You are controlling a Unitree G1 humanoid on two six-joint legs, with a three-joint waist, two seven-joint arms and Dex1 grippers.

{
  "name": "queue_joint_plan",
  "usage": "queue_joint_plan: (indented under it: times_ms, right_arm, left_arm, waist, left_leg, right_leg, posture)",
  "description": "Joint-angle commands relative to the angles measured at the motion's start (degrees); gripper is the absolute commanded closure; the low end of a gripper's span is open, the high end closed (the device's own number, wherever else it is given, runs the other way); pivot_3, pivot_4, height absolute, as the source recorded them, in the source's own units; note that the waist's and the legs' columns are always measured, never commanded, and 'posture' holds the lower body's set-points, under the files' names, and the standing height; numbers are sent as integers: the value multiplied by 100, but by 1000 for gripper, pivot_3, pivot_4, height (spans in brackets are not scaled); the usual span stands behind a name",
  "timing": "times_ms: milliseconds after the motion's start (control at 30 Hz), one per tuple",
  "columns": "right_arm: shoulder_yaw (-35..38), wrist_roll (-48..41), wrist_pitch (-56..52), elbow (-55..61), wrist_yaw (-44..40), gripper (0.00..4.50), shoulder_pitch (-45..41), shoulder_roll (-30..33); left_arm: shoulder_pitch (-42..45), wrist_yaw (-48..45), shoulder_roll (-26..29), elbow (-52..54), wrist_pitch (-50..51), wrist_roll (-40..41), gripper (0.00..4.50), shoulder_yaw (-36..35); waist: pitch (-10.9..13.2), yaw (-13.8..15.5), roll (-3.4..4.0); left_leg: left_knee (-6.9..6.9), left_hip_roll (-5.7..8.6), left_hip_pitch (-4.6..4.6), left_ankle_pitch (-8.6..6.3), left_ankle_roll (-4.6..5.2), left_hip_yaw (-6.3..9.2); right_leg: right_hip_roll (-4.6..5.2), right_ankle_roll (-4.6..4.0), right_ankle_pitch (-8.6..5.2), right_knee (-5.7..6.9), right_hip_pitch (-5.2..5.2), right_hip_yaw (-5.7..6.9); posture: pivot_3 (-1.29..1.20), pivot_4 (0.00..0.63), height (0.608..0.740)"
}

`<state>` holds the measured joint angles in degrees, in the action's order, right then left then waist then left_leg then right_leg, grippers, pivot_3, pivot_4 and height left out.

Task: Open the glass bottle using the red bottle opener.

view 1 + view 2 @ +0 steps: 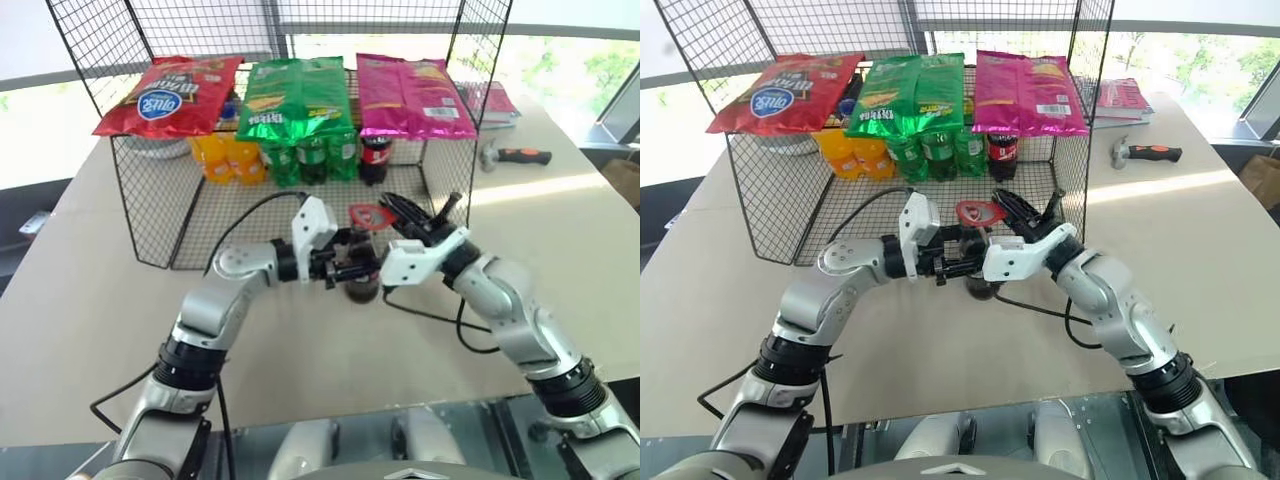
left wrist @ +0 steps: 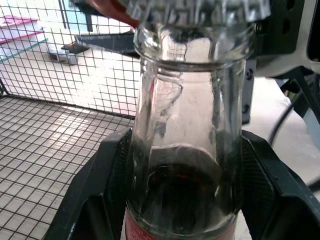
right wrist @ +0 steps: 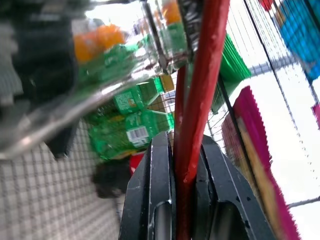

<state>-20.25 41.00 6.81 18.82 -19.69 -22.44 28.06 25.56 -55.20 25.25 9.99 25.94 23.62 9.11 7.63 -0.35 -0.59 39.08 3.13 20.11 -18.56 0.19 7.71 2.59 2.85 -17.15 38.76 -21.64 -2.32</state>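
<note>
The left gripper (image 1: pixel 345 268) clamps the glass bottle (image 2: pixel 182 150) between its two black fingers (image 2: pixel 92 200), holding it upright on the table (image 1: pixel 90 300) just in front of the wire cage (image 1: pixel 150 215). The right gripper (image 3: pixel 182 200) is shut flat on the handle of the red bottle opener (image 1: pixel 372 216), whose ring head sits over the bottle's metal cap (image 2: pixel 197 11), the red edge tucked at the cap's crimped rim.

The likely step is levering the cap off. The risks, as I judge them: the thin handle could slip or twist between the flat fingers if the pry comes at an angle; the head could ride off the crimp without catching; and a hard lever could tilt the bottle in the left grip and spill the dark drink.

On the cage roof lie a red chip bag (image 1: pixel 170 95), a green one (image 1: pixel 298 97) and a pink one (image 1: pixel 410 95); their print is too small to read. Orange and green soda bottles (image 1: pixel 310 155) stand inside. A hammer (image 1: pixel 512 155) lies well apart at the right.
</note>
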Motion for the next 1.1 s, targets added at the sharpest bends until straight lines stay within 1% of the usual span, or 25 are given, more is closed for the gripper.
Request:
queue_joint_plan:
  times_ms: [33, 200, 267, 433, 533, 667, 767, 867, 900, 933, 967, 1033, 1067, 1100]
  right_arm:
    - [-310, 399, 390, -17, -541, 4500, -193, 368]
    - [-101, 156, 690, 0, -975, 4500, -792, 831]
    - [-24, 45, 831, -40, -1126, 4500, -1065, 994]
    - [129, -151, 1012, -126, -1366, 4500, -1434, 1155]
    - [332, -346, 857, -126, -1377, 4500, -1444, 1069]
    - [754, -937, 33, 179, -1547, 4500, -1329, 690]
    - [1383, -2119, -1872, 1223, -2231, 4500, -932, 176]
    - [2074, -3303, -4168, 2435, -2957, 4500, -482, 44]
    - [2481, -3763, -5349, 2806, -3153, 4500, -384, -36]
    - [2772, -4109, -6230, 3066, -3252, 4500, -359, -63]
    - [3111, -4610, -7063, 3290, -3523, 4500, -203, -66]
    - [3497, -5370, -8146, 3659, -3994, 4500, 190, 89]
    - [3628, -5632, -8688, 3792, -4099, 4500, 335, 96]
    - [3702, -5780, -9191, 3810, -4042, 4500, 399, -35]
  left_arm:
    - [206, 63, -107, 19, -44, -77, 2139, 128]
    - [152, -58, -101, -17, -100, -119, 2139, 218]
    - [143, -86, -101, -35, -129, -140, 2139, 231]
    - [120, -140, -104, -46, -186, -162, 2139, 263]
    - [106, -140, -121, -49, -232, -167, 2139, 271]
    - [61, -126, -117, 16, -260, -163, 2139, 272]
    - [36, -138, -77, 41, -309, -168, 2139, 265]
    - [13, -175, -39, 63, -391, -184, 2139, 256]
    - [11, -183, -39, 52, -414, -188, 2139, 255]
    - [11, -188, -39, 42, -431, -190, 2139, 255]
    - [4, -188, -43, 37, -452, -192, 2139, 258]
    - [-6, -184, -59, 18, -505, -210, 2139, 266]
    - [-16, -178, -73, 20, -534, -217, 2139, 265]
    - [-23, -164, -91, 14, -563, -227, 2139, 265]
  waist:
    - [1, 18, 1]
    - [7, 111, 10]
    - [12, 110, -1]
    - [13, 93, -2]
    - [13, 98, -2]
    - [13, 97, -2]
    - [13, 115, -2]
    - [14, 119, -1]
    - [14, 118, 0]
    - [16, 111, 2]
    - [17, 108, 5]
    - [19, 111, 8]
    - [21, 118, 13]
    - [23, 111, 16]
  left_leg:
    - [0, 1, 0, 0, 0, 0]
    - [0, 6, 1, 1, 1, 1]
    - [0, 9, 1, 1, 3, 2]
    - [-26, 2, 4, 1, 3, 2]
    - [-39, 1, 10, 1, 3, 3]
    - [-40, 0, 37, 2, 4, 7]
    - [-36, 0, 63, 2, 4, 28]
    - [-36, 1, 82, 2, 4, 36]
    - [-36, 2, 85, 2, 4, 39]
    - [-36, 3, 86, 2, 5, 40]
    - [-34, 4, 86, 2, 5, 40]
    - [-35, 3, 75, 3, 6, 42]
    - [-36, 2, 68, 3, 6, 46]
    - [-40, 1, 66, 3, 6, 49]
  right_leg:
    - [1, 0, 0, -1, 0, 1]
    - [5, 0, 0, -4, 1, 1]
    - [7, 0, 0, -8, 3, 3]
    - [5, 0, 0, -28, -4, 2]
    - [5, -1, 0, -47, -7, 2]
    - [6, -1, 0, -59, -20, 2]
    - [6, -1, 0, -68, -34, 13]
    - [9, -2, 0, -75, -42, 20]
    - [10, -2, 0, -77, -42, 23]
    - [12, -2, 0, -77, -42, 23]
    - [13, -2, 1, -75, -42, 22]
    - [12, -3, 1, -73, -33, 24]
    - [11, -3, 1, -74, -23, 30]
    - [12, -3, 1, -77, -20, 33]
  posture:
    - [0, 150, 740]
    - [0, 150, 740]
    - [0, 150, 740]
    - [0, 150, 740]
    - [0, 150, 740]
    - [0, 150, 740]
    - [0, 150, 740]
    - [0, 150, 740]
    - [0, 150, 740]
    - [0, 150, 740]
    - [0, 150, 740]
    - [0, 150, 740]
    - [0, 150, 740]
    - [0, 150, 740]
